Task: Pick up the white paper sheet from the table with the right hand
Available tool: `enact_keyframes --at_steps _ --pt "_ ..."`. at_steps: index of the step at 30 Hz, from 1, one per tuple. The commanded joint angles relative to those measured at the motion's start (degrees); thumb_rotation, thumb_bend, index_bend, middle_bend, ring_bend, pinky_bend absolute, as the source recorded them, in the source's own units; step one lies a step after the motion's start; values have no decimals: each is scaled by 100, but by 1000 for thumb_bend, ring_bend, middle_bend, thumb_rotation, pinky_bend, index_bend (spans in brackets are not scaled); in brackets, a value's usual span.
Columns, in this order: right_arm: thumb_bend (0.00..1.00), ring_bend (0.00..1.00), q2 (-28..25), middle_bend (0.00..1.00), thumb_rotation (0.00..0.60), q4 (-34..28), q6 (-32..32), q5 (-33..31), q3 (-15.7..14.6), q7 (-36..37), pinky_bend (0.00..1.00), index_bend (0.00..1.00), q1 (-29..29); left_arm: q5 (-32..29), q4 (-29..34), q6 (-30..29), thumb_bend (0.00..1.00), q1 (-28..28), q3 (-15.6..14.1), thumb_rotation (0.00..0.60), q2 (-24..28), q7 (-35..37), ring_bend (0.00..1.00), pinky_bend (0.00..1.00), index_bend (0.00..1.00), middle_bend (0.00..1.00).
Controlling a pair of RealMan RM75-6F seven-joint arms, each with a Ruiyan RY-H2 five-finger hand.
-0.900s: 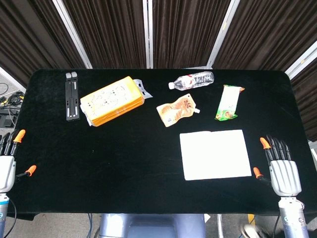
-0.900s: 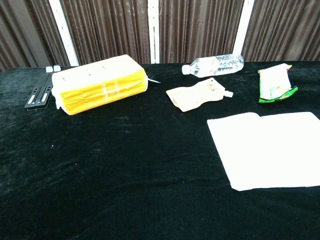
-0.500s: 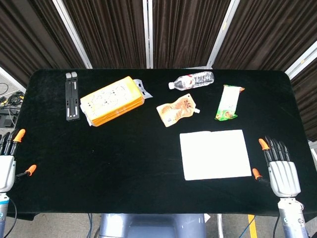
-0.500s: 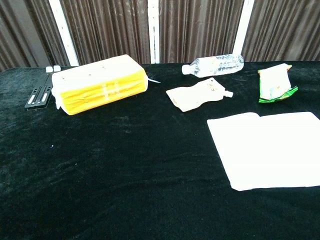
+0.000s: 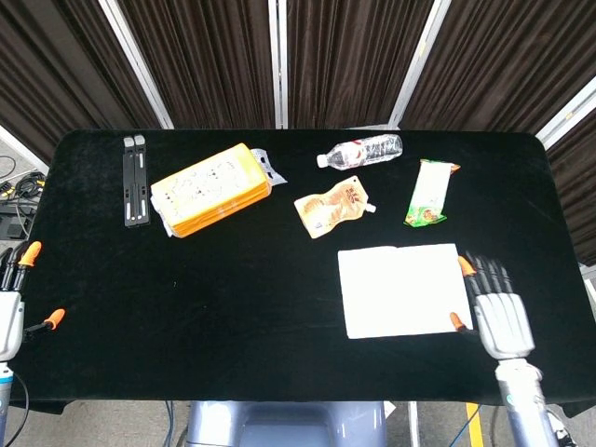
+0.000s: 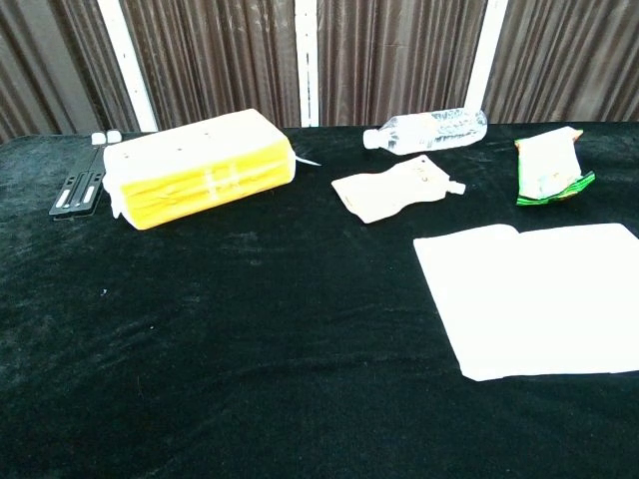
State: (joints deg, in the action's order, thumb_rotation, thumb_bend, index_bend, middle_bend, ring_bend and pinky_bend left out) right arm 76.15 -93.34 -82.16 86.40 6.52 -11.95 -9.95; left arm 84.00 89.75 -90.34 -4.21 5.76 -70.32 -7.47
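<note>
The table (image 5: pixel 279 307), draped in black cloth, carries everything, and the white paper sheet (image 5: pixel 404 290) lies flat on it, not yet lifted, so the pick is only at its approach. The right hand (image 5: pixel 495 312) hangs at the sheet's right edge with its fingers spread wide and holding nothing; its orange-tipped thumb sits at the sheet's near right corner and another orange tip at the upper right corner. Whether any tip touches the paper cannot be told from the head view, and the chest view does not show the hand at all. What is left, as I judge it: get a finger under or onto an edge, pinch, and raise the sheet.

The sheet is a plain white rectangle, close to flat, with a slight notch or fold along its far edge, seen best in the chest view (image 6: pixel 534 297). It looks thin and limp, lying tight on the cloth, so catching an edge is likely the hard part.

Beyond the hand and to its left lie a yellow pack (image 5: pixel 209 189), a water bottle (image 5: pixel 361 151), a tan spouted pouch (image 5: pixel 333 207) and a green snack packet (image 5: pixel 430 192), all apart from the sheet. The left hand (image 5: pixel 11 303) waits far to the left at the table's edge, fingers apart, empty.
</note>
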Motion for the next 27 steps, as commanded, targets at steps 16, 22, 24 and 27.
enact_keyframes --at_steps 16,22,24,27 --pt "179 0 2006 0 600 -597 1085 -1928 312 -2095 0 0 -1002 -116 -1 122 108 -24 38 600 85 215 0 0 0 0" --pt "223 0 2268 0 600 -550 1076 -2167 226 -2312 0 0 -1079 -121 3 135 110 -29 35 600 89 219 0 0 0 0" --pt "227 0 2296 0 600 -536 1054 -2209 208 -2359 0 0 -1090 -126 3 140 110 -30 35 600 91 223 0 0 0 0" --pt "225 0 2295 0 600 -521 1016 -2281 177 -2461 0 0 -1095 -134 2 141 111 -27 35 600 95 231 0 0 0 0"
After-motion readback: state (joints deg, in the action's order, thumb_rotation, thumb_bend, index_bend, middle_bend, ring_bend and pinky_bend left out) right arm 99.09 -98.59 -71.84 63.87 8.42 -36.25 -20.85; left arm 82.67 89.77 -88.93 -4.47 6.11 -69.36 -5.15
